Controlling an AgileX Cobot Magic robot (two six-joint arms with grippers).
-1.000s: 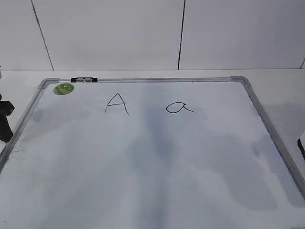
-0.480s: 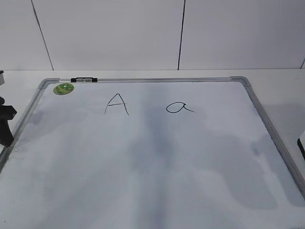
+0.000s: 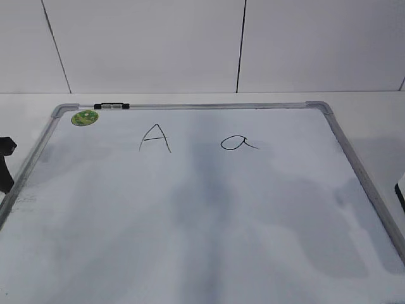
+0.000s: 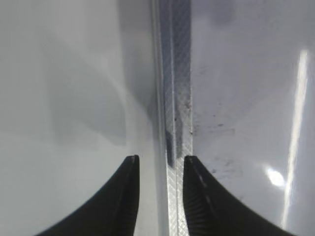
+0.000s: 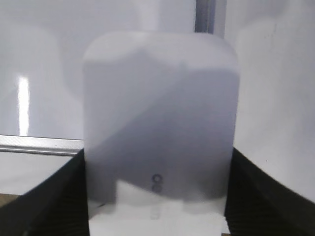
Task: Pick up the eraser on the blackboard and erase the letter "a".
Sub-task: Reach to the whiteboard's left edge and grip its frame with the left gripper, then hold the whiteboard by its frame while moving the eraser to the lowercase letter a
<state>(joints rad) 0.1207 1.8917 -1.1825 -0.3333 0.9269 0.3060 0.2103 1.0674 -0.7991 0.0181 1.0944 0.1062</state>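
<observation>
Eraser [image 5: 160,118] sits between the right fingers [image 5: 246,196], which press against both its sides and grip it; in the exterior view only a white edge of it shows, beside a dark sliver of that arm at the right edge. The board [image 3: 354,164] lies flat on the white surface [image 3: 380,114], with the small "a" [image 3: 237,143] at its far middle-right, right of a capital "A" [image 3: 155,138]. The left fingers [image 4: 197,196] are parted and empty, straddling the board's left frame rail.
</observation>
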